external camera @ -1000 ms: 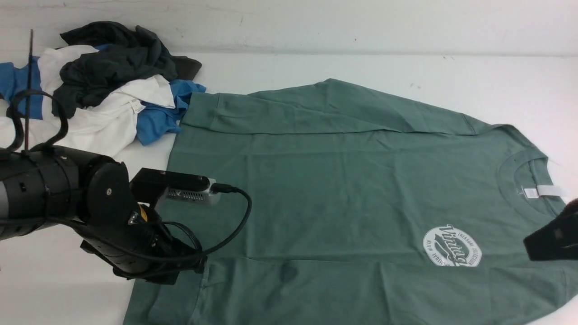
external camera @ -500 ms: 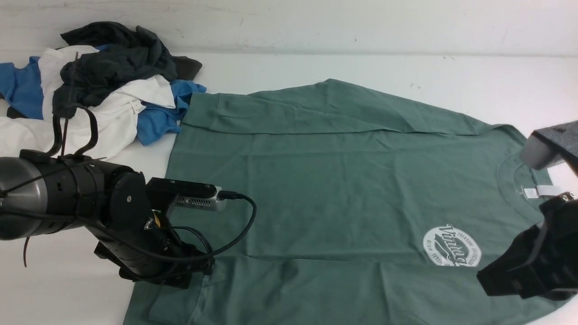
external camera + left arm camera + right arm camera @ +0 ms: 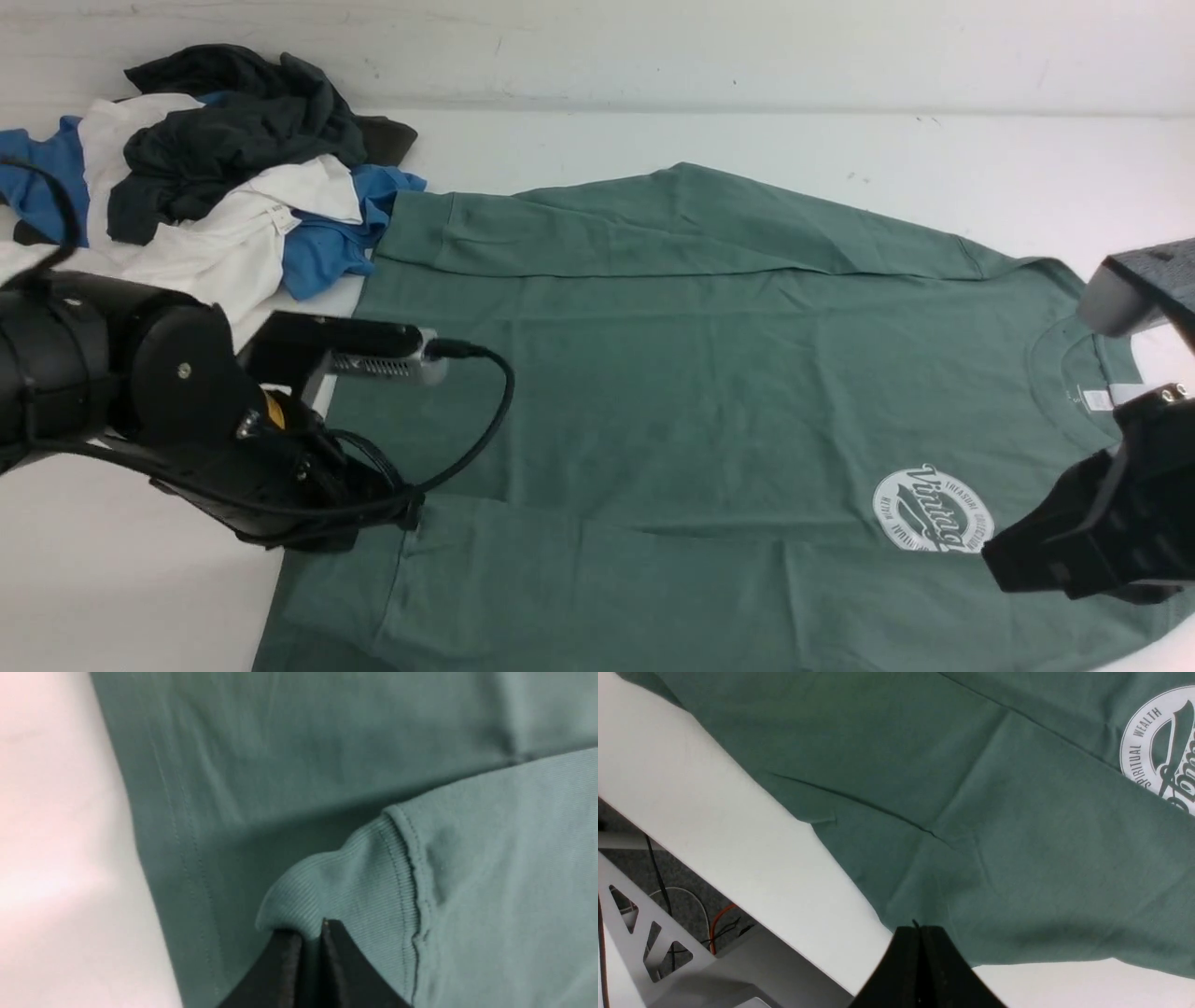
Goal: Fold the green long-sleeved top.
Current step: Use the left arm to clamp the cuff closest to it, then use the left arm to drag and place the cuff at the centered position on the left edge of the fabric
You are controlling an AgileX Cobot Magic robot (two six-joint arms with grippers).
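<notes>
The green long-sleeved top lies flat on the white table, neck to the right, with its round white logo and neck label showing. Its near sleeve lies folded along the body's near side. My left gripper is shut on that sleeve's ribbed cuff, held a little above the hem; the shut jaws show in the left wrist view. My right gripper is shut on the top's near edge below the logo, and creases run toward its tip.
A pile of blue, white and dark grey garments lies at the far left, touching the top's far hem corner. The table's near edge runs close to my right gripper, with a metal frame and cables below it.
My left gripper has lifted with the cuff, pulling the sleeve end up. My right arm came in from the right edge to the top's near edge below the logo.
</notes>
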